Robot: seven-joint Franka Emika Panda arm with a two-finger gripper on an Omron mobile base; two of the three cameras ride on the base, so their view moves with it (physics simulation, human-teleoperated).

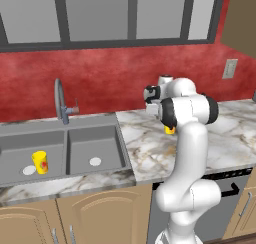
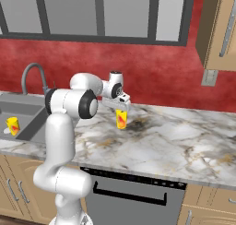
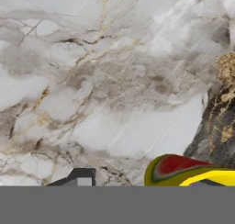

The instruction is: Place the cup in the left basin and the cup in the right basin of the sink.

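One yellow cup with a red mark (image 1: 40,162) stands upright in the left basin (image 1: 17,150) of the grey sink (image 1: 60,128); it also shows at the far left of the right base view as the cup (image 2: 12,125). The right basin (image 1: 95,145) holds nothing but its drain. A second yellow cup (image 2: 121,120) stands on the marble counter (image 2: 175,136), right of the sink, half hidden behind my arm as the cup (image 1: 170,130). My gripper (image 2: 121,109) hangs straight over this cup, its fingers at the rim. In the hand view the gripper (image 3: 140,179) is open: a gap separates the left fingertip (image 3: 79,177) from the cup's rim (image 3: 183,169).
A tall curved tap (image 1: 60,100) rises behind the sink's divider. The red wall carries an outlet (image 2: 209,77). A wooden upper cabinet (image 2: 221,30) hangs at the right. A dishwasher front (image 2: 133,192) sits below the counter. Bare marble stretches right of the cup.
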